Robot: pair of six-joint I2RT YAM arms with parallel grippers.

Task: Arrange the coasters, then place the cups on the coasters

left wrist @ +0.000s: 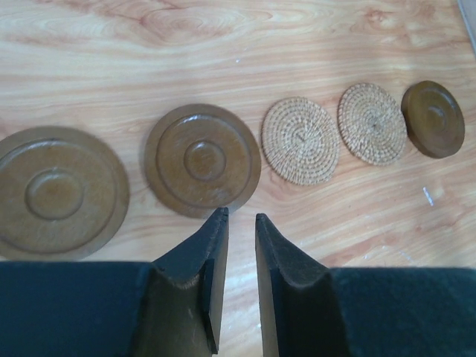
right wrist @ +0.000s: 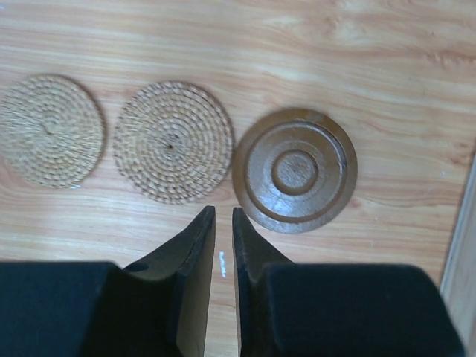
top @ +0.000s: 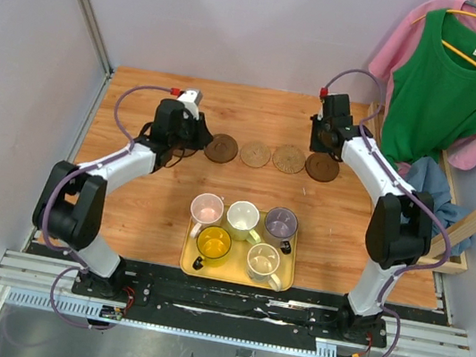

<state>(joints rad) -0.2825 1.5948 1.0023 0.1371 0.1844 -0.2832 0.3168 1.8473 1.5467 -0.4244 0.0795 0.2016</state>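
Observation:
Five coasters lie in a row across the table. In the left wrist view they run dark brown [left wrist: 56,192], dark brown [left wrist: 202,159], woven tan [left wrist: 300,140], woven tan [left wrist: 372,123], dark brown [left wrist: 433,119]. My left gripper [left wrist: 239,216] hovers just short of the second one, slightly open and empty. My right gripper [right wrist: 223,210] is narrowly open and empty, between a tan coaster [right wrist: 172,141] and the end dark one [right wrist: 294,169]. From above, the left gripper [top: 198,134] hides the leftmost coaster. The cups stand on a yellow tray [top: 236,279]: pink [top: 207,208], whitish [top: 242,219], grey-purple [top: 281,223], yellow [top: 213,243], cream [top: 264,261].
A green top [top: 452,86] and a pink garment hang on a rack at the right edge, with a blue cloth [top: 428,180] below them. A wall panel borders the table on the left. The tray sits between the two arm bases, near the front.

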